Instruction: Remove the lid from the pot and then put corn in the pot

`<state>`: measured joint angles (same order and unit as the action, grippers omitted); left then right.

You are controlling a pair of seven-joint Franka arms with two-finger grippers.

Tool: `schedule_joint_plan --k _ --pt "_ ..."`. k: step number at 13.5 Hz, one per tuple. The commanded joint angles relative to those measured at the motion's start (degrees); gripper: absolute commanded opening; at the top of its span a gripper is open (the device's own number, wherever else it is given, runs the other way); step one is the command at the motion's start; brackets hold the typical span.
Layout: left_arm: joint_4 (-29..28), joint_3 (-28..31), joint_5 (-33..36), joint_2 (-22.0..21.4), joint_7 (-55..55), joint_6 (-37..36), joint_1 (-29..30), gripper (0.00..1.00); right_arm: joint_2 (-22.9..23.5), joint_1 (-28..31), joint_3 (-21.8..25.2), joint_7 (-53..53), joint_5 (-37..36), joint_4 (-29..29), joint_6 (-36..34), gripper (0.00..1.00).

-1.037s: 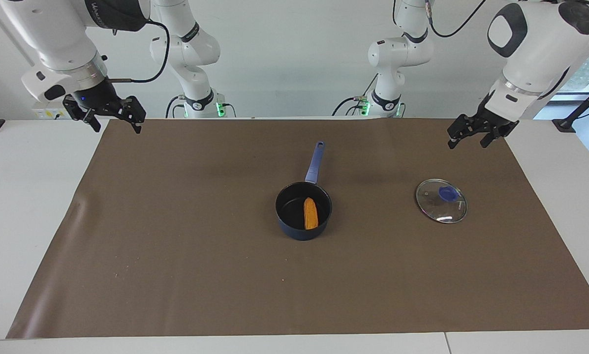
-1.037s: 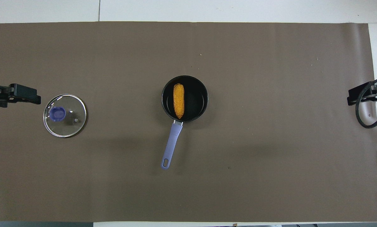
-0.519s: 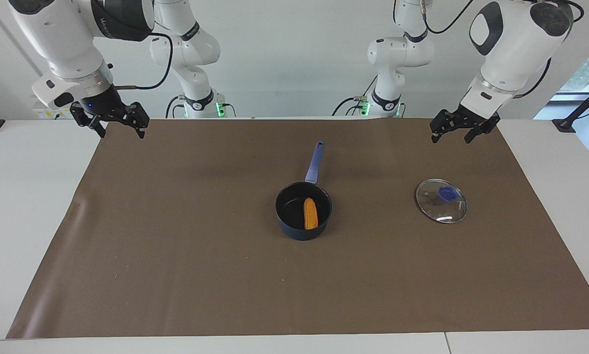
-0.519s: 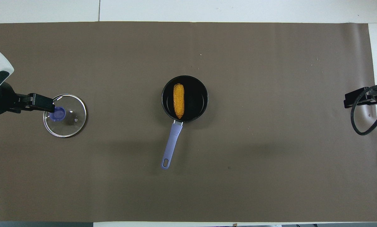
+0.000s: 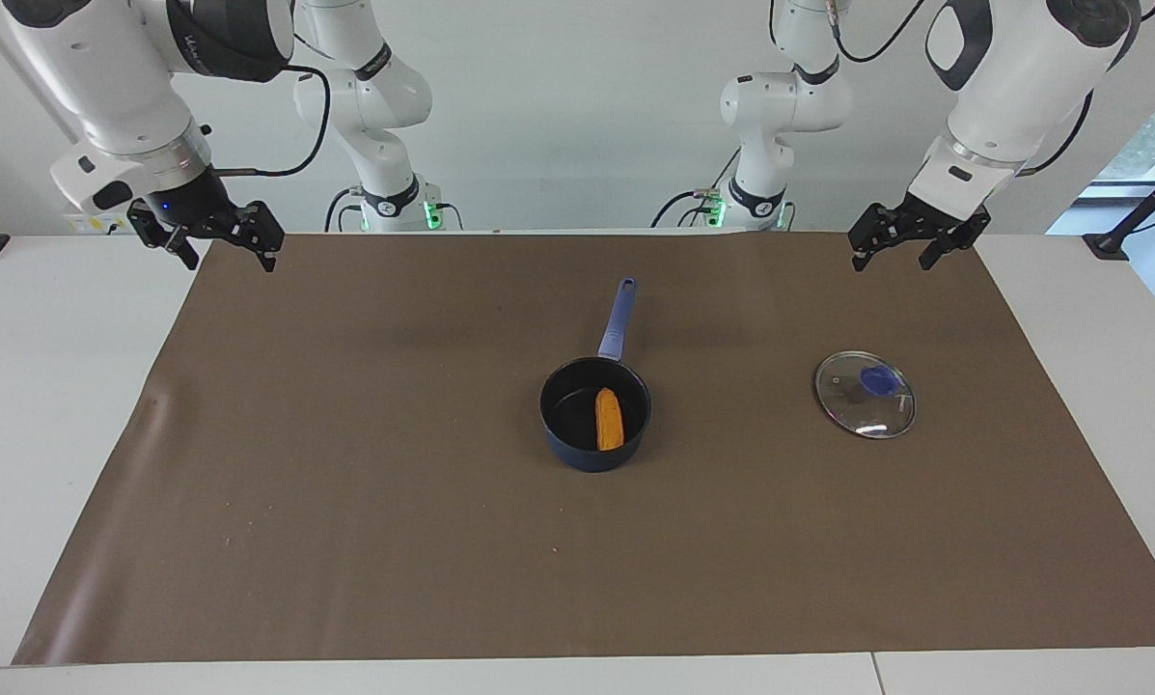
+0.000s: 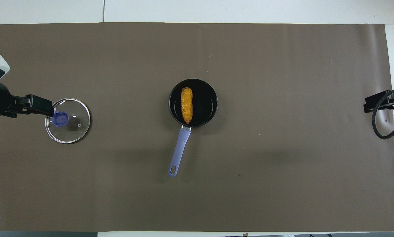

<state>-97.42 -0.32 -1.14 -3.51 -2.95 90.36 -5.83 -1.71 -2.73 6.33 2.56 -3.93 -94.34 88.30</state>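
Note:
The dark blue pot (image 5: 567,410) (image 6: 205,105) stands uncovered mid-mat, its light blue handle (image 5: 618,319) pointing toward the robots. The yellow-orange corn (image 5: 609,419) (image 6: 186,105) lies inside the pot. Toward the left arm's end, the glass lid (image 5: 865,394) (image 6: 72,126) rests flat on the mat, blue knob up. My left gripper (image 5: 891,259) (image 6: 40,108) hangs open and empty in the air over the mat at the left arm's end. My right gripper (image 5: 230,261) (image 6: 374,102) hangs open and empty over the mat at the right arm's end.
A brown mat (image 5: 345,483) covers most of the white table (image 5: 46,386). Two more white arm bases (image 5: 384,193) stand at the robots' edge of the table.
My left gripper has risen and drawn back toward the robots' edge of the mat. The right gripper has shifted only slightly. Pot, corn and lid have not moved.

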Motion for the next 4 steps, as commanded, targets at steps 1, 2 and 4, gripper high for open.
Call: schedule_joint_plan --k 1,2,4 --pt "-0.1 0.9 1.1 -0.1 -1.1 -0.4 -1.3 1.0 0.4 1.1 -0.3 1.9 0.5 0.9 -1.2 1.0" --pt "-0.1 0.9 1.1 -0.1 -1.1 -0.4 -1.3 1.0 0.4 1.1 -0.1 2.0 0.5 0.8 -1.4 1.0" --pt "-0.1 0.9 1.1 -0.1 -1.1 -0.4 -1.3 1.0 0.5 0.5 0.3 2.0 0.5 0.9 -1.1 1.0"
